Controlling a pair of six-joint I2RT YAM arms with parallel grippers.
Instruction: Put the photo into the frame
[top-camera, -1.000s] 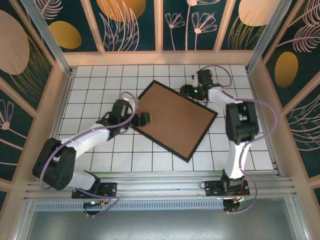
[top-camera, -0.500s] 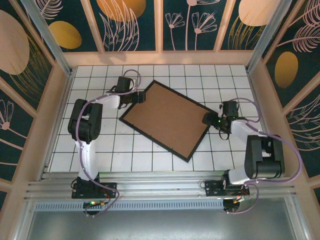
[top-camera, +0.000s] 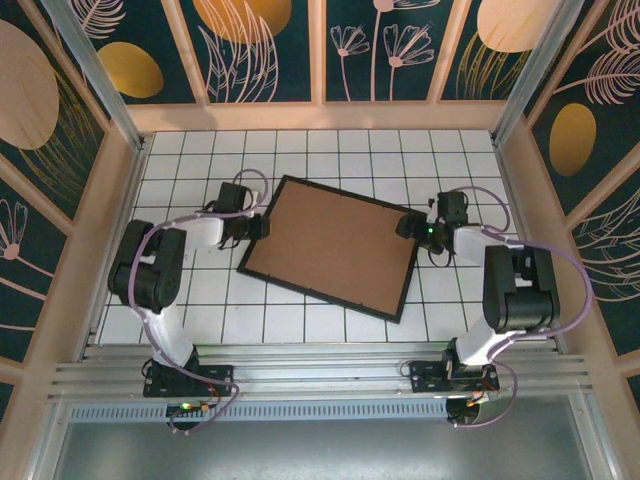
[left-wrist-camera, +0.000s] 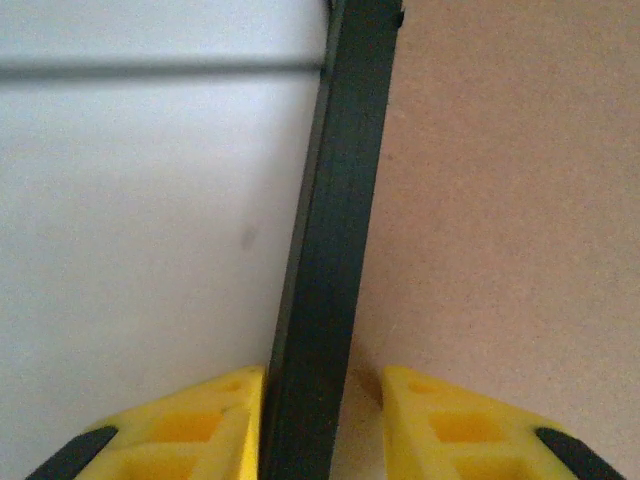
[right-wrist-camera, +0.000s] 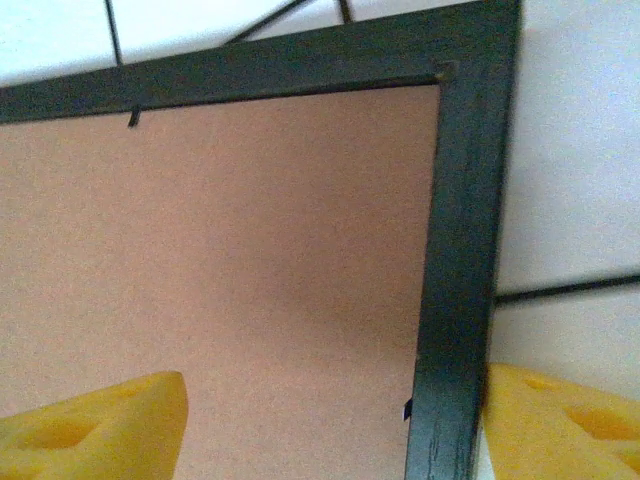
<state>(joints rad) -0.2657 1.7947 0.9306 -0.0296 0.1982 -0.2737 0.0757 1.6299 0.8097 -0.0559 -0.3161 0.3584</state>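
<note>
And here we have the large rectangular picture frame (top-camera: 320, 296) with its narrow black rim, lying flat and back up, askew on the white tiled table (top-camera: 330, 150). Its plain brown backing board (top-camera: 335, 245) faces us. At the frame's left edge the left gripper (top-camera: 258, 228) straddles the rim. One yellow finger (left-wrist-camera: 190, 430) sits against the outside and the other just off the inside, so it isn't clamped yet. At the frame's right edge, near its far corner, the right gripper (top-camera: 410, 227) stands released, fingers wide either side of the rim.
</note>
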